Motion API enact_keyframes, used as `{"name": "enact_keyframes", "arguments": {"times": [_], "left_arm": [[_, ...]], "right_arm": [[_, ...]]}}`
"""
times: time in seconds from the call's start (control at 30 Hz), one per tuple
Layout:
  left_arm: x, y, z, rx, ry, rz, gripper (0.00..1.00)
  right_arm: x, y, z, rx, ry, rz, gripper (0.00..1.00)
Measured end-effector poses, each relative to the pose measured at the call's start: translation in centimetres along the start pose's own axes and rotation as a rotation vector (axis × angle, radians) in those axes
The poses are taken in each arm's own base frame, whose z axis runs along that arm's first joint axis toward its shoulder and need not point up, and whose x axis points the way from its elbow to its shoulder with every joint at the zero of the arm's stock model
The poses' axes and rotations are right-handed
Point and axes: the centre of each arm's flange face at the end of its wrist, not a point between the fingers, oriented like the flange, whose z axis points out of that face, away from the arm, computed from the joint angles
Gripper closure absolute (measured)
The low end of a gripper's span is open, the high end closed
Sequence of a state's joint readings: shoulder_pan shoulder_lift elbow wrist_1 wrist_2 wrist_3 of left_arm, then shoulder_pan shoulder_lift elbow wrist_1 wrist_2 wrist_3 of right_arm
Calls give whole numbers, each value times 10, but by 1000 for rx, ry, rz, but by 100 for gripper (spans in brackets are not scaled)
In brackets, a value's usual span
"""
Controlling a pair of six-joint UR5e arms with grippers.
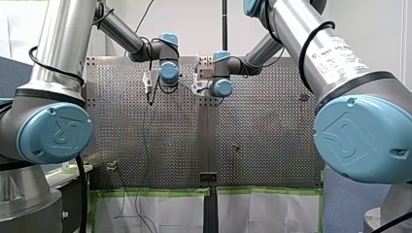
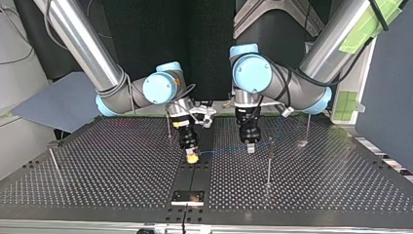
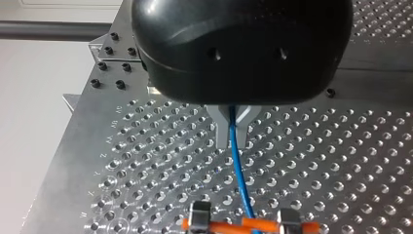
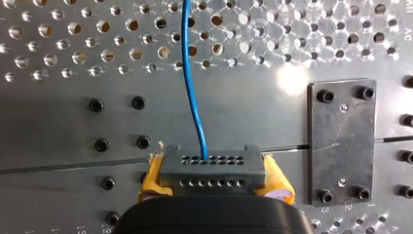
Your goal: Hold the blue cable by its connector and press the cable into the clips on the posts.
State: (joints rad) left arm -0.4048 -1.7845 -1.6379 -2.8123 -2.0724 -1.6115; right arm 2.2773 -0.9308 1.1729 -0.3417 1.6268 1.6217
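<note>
Blue cable (image 4: pixel 191 92): my right tool (image 4: pixel 214 179) clamps its connector (image 4: pixel 213 165); my left tool (image 3: pixel 233 132) closes round it, presumably for tension.

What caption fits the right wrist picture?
Yellow-padded right gripper clamps a grey holed connector trailing a thin blue cable.
</note>
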Motion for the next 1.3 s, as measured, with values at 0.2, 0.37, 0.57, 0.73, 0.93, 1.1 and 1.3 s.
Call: {"name": "enact_keyframes", "arguments": {"times": [0.2, 0.37, 0.57, 0.73, 0.93, 1.1, 1.3], "left_arm": [[0, 0, 0, 1, 2, -2, 100], [0, -1, 0, 7, 2, -1, 100], [0, -3, 0, 26, 0, -1, 49], [0, -2, 0, 21, 0, -1, 31], [1, -1, 0, 14, 3, 0, 31], [7, -2, 2, 29, 21, 8, 31], [8, -8, 9, 37, 37, 15, 35]], "right_arm": [[-1, 0, -1, -1, -9, 0, 100], [-2, 0, -1, -1, -15, -2, 100], [-2, -1, -2, 0, -16, -2, 100], [-2, -1, -2, 0, -17, -2, 100], [-2, 0, -2, -1, -16, -1, 100], [-2, 0, -2, -2, -16, -1, 100], [-2, 1, -1, -3, -15, -2, 100]]}}
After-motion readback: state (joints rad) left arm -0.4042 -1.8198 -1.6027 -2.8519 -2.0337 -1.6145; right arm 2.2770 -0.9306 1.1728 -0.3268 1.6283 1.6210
